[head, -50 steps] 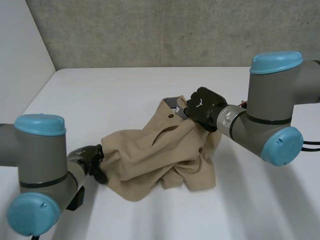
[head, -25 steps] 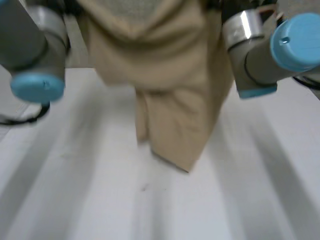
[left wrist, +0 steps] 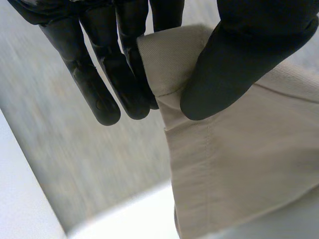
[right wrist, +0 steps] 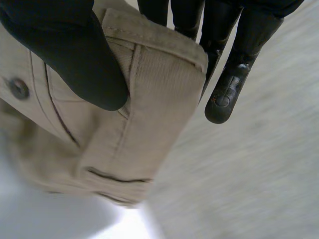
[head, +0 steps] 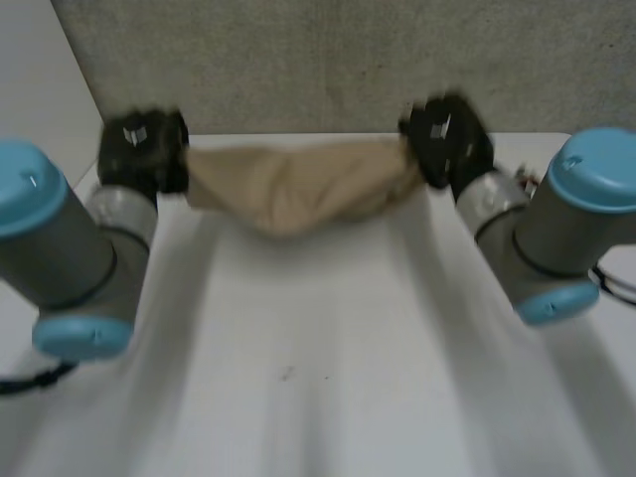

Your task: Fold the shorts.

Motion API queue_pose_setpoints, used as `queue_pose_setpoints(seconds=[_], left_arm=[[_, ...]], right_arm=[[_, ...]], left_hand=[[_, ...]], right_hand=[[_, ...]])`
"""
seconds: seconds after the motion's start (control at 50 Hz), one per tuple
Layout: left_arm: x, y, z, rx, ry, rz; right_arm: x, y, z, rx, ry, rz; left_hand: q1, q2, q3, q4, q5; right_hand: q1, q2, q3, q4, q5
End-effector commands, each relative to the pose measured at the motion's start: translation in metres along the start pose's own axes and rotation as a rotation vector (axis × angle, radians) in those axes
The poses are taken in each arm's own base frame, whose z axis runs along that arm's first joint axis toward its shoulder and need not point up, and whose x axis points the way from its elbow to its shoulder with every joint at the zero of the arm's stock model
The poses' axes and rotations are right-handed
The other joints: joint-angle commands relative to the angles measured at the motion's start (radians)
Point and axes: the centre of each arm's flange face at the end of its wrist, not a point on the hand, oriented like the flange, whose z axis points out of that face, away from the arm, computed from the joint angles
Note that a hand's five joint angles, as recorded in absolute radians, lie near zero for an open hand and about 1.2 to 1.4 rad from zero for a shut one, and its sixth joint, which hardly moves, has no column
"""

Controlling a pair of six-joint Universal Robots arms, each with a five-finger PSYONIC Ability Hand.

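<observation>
Half a second ago the shorts hung long and close in front of my head camera, and a second ago they lay crumpled on the desk. Now they are pulled out sideways between both hands, over the far part of the desk in front of the concrete wall. From the head view the tan cloth sags into a shallow belly in the middle, and I cannot tell whether its lowest part touches the desk. On my left the left robot hand has the left end of the shorts. Through its wrist camera I see the thumb pressing a folded corner of the fabric against the fingers, a firm pinch, with the rest of the cloth hanging below it. On my right the right robot hand has the other end. Its wrist camera shows the thumb clamped onto a stitched, doubled-over edge with the fingers behind the cloth, so it is pinching too. A small button sits on the fabric just beside that thumb.
</observation>
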Motion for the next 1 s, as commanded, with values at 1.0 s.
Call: queue_pose_setpoints(seconds=[1.0], left_arm=[[-0.013,0.054,-0.124,-0.442,0.247,0.183]], right_arm=[[-0.002,0.031,-0.119,-0.415,-0.304,0.325]], left_hand=[[-0.489,-0.549,-0.540,-0.559,-0.492]], right_hand=[[-0.457,-0.643,-0.644,-0.655,-0.600]])
